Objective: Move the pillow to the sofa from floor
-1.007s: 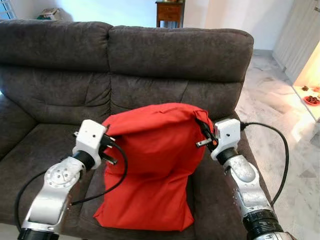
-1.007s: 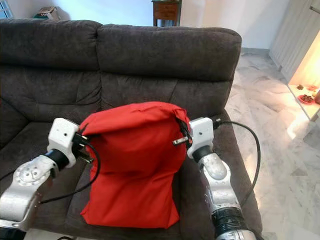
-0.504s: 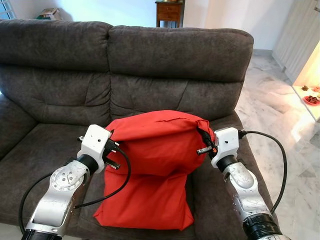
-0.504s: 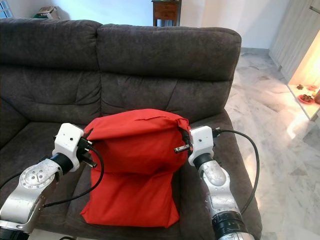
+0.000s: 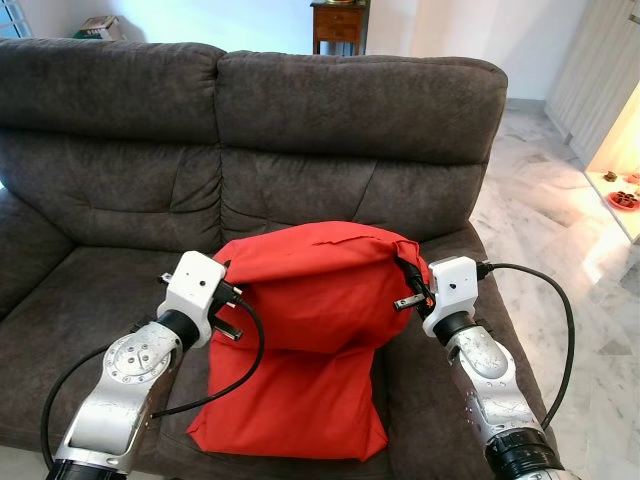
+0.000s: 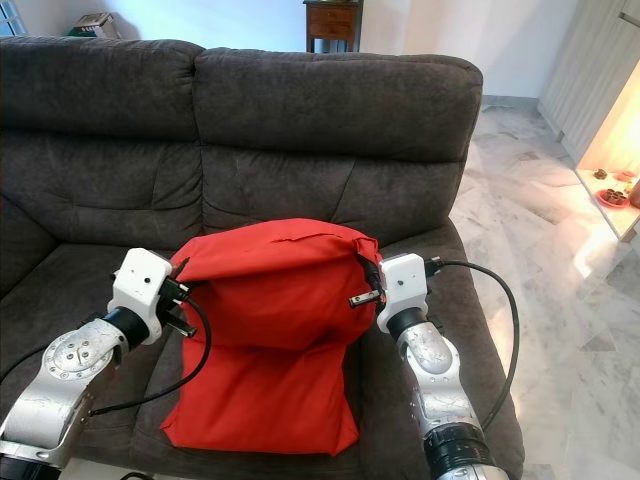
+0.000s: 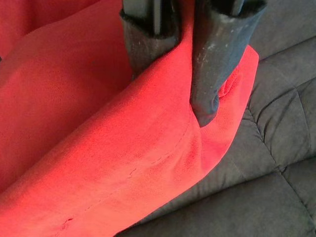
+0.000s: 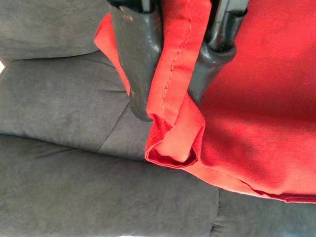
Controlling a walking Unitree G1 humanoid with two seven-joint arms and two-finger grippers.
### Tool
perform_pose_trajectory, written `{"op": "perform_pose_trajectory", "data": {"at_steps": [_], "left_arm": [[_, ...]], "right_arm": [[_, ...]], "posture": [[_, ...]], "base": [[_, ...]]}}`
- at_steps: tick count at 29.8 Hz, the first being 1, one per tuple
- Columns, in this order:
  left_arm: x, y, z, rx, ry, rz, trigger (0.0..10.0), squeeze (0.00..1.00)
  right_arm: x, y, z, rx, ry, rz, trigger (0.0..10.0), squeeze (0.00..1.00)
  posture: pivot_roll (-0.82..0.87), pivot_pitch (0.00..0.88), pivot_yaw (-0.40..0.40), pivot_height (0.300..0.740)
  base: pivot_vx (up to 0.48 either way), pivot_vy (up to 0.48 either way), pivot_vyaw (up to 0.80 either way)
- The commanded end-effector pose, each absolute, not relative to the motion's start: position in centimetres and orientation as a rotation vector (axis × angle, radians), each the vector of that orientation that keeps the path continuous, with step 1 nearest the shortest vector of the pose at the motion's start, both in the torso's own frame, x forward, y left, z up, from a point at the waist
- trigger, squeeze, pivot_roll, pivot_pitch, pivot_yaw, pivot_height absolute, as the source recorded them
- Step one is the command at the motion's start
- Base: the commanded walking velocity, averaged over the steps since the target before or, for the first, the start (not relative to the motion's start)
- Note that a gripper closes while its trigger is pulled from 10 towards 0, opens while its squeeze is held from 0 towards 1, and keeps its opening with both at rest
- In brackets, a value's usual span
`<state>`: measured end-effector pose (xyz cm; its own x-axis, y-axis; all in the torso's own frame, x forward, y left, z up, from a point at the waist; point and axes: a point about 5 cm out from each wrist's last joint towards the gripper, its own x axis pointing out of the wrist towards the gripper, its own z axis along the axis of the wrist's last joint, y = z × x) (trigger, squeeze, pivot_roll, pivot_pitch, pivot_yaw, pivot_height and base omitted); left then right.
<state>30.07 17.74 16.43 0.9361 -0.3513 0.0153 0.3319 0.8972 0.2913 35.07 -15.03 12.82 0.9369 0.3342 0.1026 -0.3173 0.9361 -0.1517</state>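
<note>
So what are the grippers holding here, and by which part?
The red pillow: the left gripper pinches one top corner, the right gripper the other top corner's seam.

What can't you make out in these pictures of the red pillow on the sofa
- Seat cushion of the sofa under the pillow: covered by the pillow in both eye views.
- Fingertips of the left hand and right hand: partly buried in red fabric in the wrist views.
- Wooden cabinet behind the sofa: cut off by the top edge and hidden by the backrest.
- Items on the shelf at right: too small.
</note>
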Motion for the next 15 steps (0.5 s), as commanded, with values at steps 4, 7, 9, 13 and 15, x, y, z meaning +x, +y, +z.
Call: {"op": "perform_pose_trajectory", "data": {"at_steps": [4, 7, 9, 13, 15], "left_arm": [[30.00, 17.77, 16.63, 0.303, -0.083, -0.356, 10.0, 0.04], [30.01, 17.73, 16.67, 0.303, -0.086, -0.356, 10.0, 0.07], [30.01, 17.70, 16.69, 0.303, -0.088, -0.358, 10.0, 1.00], [29.98, 17.58, 16.66, 0.303, -0.091, -0.361, 10.0, 1.00], [29.93, 17.48, 16.66, 0.300, -0.093, -0.363, 10.0, 1.00]], "right_arm": [[35.26, -15.04, 13.05, -0.142, -0.136, 0.338, 10.0, 0.00], [35.28, -15.00, 13.12, -0.143, -0.140, 0.341, 10.0, 0.00], [35.29, -14.99, 13.18, -0.146, -0.143, 0.342, 10.0, 0.63], [35.27, -14.88, 13.31, -0.138, -0.152, 0.345, 10.0, 1.00], [35.27, -14.88, 13.33, -0.141, -0.154, 0.344, 10.0, 1.00]], "posture": [[0.05, 0.084, 0.000, 0.740], [0.05, 0.084, 0.000, 0.740], [0.05, 0.084, -0.001, 0.740], [0.05, 0.085, -0.001, 0.740], [0.05, 0.086, -0.003, 0.740]], "base": [[0.000, 0.000, 0.00], [0.000, 0.000, 0.00], [0.000, 0.000, 0.00], [0.000, 0.000, 0.00], [0.000, 0.000, 0.00]]}}
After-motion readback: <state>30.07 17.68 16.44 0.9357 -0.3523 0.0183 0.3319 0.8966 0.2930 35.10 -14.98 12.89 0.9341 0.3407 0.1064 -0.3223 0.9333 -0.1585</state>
